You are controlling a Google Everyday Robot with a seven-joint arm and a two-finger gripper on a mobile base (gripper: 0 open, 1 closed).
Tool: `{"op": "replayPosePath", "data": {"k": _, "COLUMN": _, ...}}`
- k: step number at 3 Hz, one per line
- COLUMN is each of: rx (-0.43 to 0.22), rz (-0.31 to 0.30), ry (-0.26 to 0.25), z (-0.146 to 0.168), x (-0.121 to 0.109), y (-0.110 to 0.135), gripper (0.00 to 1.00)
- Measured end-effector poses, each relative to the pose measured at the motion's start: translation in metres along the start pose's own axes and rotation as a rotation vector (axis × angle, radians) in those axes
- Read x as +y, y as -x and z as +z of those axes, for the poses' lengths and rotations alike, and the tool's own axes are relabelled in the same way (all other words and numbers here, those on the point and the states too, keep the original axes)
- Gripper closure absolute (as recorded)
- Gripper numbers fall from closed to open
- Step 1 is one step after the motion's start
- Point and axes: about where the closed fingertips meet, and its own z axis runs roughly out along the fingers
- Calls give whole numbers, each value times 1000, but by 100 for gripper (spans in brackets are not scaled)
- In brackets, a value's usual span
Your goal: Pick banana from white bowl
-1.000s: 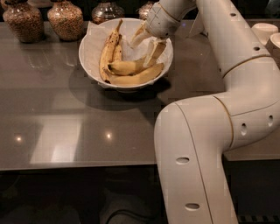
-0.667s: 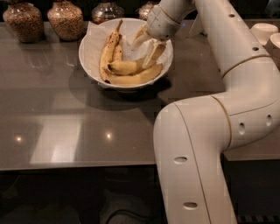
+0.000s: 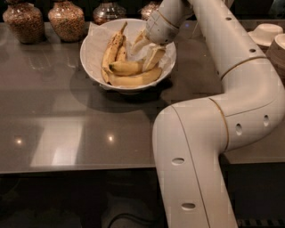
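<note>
The white bowl [image 3: 90, 67], lined with crinkled white paper, stands at the back middle of the grey table. The banana [image 3: 136, 79], curved and clean yellow, lies along the bowl's front. A shorter yellow banana [image 3: 127, 67] lies just behind it. Two long brown-speckled bananas [image 3: 113, 48] lean on the left side. My gripper [image 3: 147, 51] reaches down into the bowl's right half from behind. It is open, with one finger [image 3: 139, 44] to the left and the other [image 3: 154, 58] close to the right ends of the yellow bananas. It holds nothing.
Glass jars of brown food [image 3: 24, 22] [image 3: 67, 20] [image 3: 109, 11] line the table's back edge, left of the bowl. Stacked small white bowls [image 3: 267, 33] stand at the far right. My white arm [image 3: 200, 147] fills the right foreground.
</note>
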Motion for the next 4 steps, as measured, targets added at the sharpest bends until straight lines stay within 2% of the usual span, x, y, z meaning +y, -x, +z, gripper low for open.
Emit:
{"op": "replayPosePath", "data": {"k": 2, "rx": 0, "rz": 0, "ry": 0, "z": 0, "x": 0, "y": 0, "gripper": 44}}
{"op": "replayPosePath", "data": {"k": 4, "rx": 0, "rz": 0, "ry": 0, "z": 0, "x": 0, "y": 0, "gripper": 42}}
